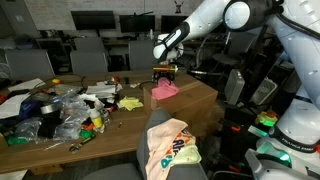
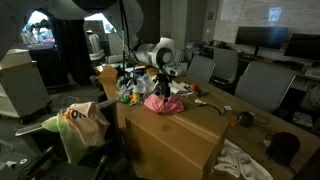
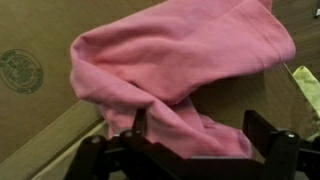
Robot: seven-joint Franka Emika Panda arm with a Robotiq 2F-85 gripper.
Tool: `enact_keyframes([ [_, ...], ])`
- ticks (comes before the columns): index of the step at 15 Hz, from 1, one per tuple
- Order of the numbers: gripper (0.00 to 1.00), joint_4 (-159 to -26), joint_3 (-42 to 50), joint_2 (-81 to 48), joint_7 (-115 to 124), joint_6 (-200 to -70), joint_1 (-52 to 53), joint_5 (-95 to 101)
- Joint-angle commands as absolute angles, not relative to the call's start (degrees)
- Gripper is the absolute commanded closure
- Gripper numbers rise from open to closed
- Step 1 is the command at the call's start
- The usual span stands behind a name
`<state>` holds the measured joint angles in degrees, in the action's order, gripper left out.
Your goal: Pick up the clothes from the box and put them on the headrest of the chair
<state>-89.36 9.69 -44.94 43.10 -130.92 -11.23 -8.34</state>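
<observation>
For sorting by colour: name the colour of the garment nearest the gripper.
The garment is pink; the wrist view shows it best.

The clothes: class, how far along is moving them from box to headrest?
Done: the printed peach garment and the yellow-green one lie on the headrest. In hand: the open claw straddles the pink garment on the box, not yet closed. Left: grip it and carry it there.

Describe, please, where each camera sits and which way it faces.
Exterior view: behind the chair's headrest, facing over the box; arm at upper right.
Exterior view: near a box corner, facing its side; arm behind it, draped clothes left.
Wrist view: looks down past the open claw onto the box.
Shared: all three show the pink garment; both exterior views show the claw above it.
</observation>
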Motion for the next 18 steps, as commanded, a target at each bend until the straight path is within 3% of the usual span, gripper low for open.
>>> enact_keyframes([
  [1,0.00,-85.0,10.0,-47.7,41.8,-128.0,-11.6,-10.1],
  [3,0.00,-84.3,10.0,-48.2,41.8,-127.2,-11.7,-10.1],
  [4,0.25,-83.9,10.0,-48.5,41.7,-126.8,-11.8,-10.1],
  [6,0.32,-83.6,10.0,-48.8,41.7,-126.3,-11.8,-10.0],
  [14,0.94,-83.4,9.9,-48.7,41.6,-125.2,-12.0,-10.1],
  [15,1.00,-83.9,9.9,-48.2,41.6,-125.3,-11.9,-10.1],
  [18,1.00,-85.6,9.8,-46.5,41.6,-125.8,-11.5,-10.1],
])
